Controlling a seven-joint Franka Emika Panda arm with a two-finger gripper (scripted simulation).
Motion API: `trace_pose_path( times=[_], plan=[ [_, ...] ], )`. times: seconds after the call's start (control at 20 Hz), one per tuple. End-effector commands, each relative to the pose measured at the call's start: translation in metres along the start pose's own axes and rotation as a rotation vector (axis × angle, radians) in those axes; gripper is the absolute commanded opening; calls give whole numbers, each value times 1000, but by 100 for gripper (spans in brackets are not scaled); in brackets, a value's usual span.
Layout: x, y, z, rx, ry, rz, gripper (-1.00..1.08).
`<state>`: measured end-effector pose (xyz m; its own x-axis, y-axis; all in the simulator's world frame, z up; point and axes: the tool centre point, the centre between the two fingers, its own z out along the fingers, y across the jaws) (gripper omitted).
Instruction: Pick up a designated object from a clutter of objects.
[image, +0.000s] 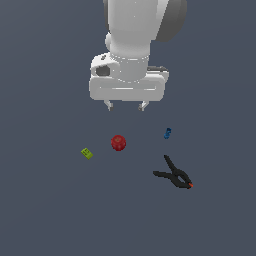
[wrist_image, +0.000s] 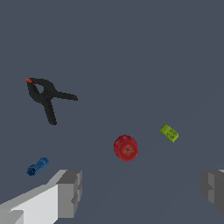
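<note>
- The white arm hangs straight down over the dark grey floor, its gripper (image: 126, 105) spread wide and holding nothing.
- From the gripper in the exterior view, going left to right:
- tiny lime-green studded block (image: 87, 153) at seven o'clock, well apart;
- red ball (image: 118, 142) near six;
- small blue piece (image: 167, 133) around four;
- black clamp with red tips (image: 174, 174) at five.

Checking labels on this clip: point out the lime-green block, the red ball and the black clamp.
lime-green block (image: 87, 153), exterior view, on its studded top face.
red ball (image: 118, 142), exterior view, at its middle.
black clamp (image: 176, 176), exterior view, where its handles cross.
</note>
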<state>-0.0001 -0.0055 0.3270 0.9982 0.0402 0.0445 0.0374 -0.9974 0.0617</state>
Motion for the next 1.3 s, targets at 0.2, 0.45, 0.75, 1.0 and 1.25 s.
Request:
trace_pose_path(
  times=[0.2, 0.45, 0.75, 1.0, 1.25],
  plan=[
    [1, -1, -4, -6, 7, -14, 100],
    [3, -4, -14, -19, 22, -37, 100],
    [4, -4, -12, -19, 21, -39, 100],
    [6, 2, -4, -20, 18, -65, 100],
    [10, 13, 11, -20, 12, -109, 100]
  ],
)
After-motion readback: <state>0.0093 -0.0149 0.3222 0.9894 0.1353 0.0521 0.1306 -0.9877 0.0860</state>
